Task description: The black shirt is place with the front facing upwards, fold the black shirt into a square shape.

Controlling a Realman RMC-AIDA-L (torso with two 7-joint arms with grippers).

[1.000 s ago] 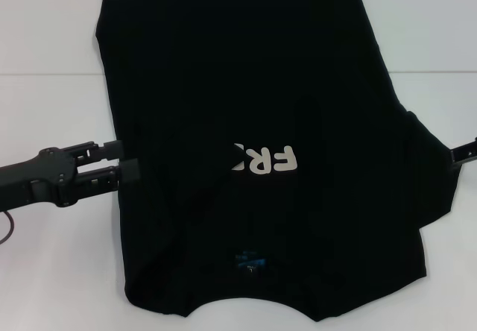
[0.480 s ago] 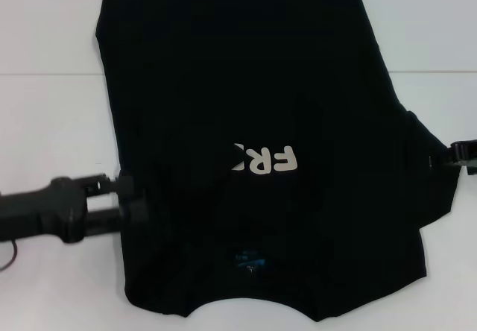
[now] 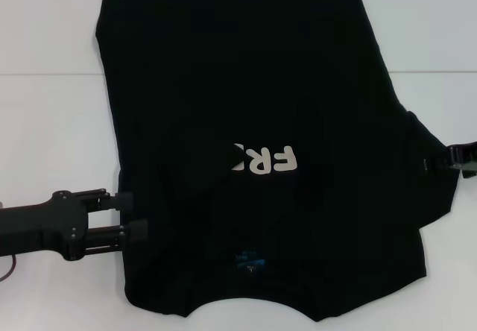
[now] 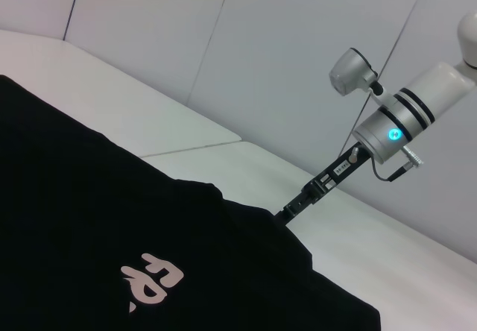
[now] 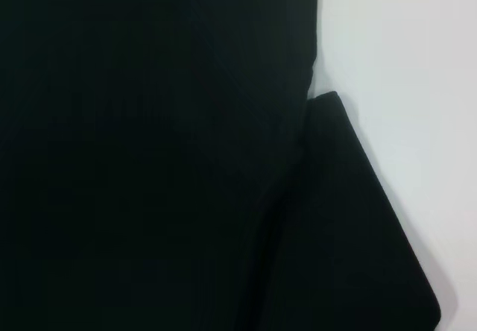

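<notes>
While the black shirt lies spread front-up across the middle of the white table, its left sleeve already folded over the "FREE!" lettering, the head view shows the left gripper at the shirt's left edge, its 2 fingers apart, clasping nothing. The right gripper sits at the right sleeve, probably to fold it; I cannot tell its finger state.

From the left wrist, the right arm reaches down to the sleeve.

From the right wrist, only black cloth on the table shows.

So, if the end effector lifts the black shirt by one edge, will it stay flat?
Probably not. The black shirt lies limp with soft creases and one side already folded over, so it would likely droop. Its wide spread suggests one left end effector grip leaves most dragging.
</notes>
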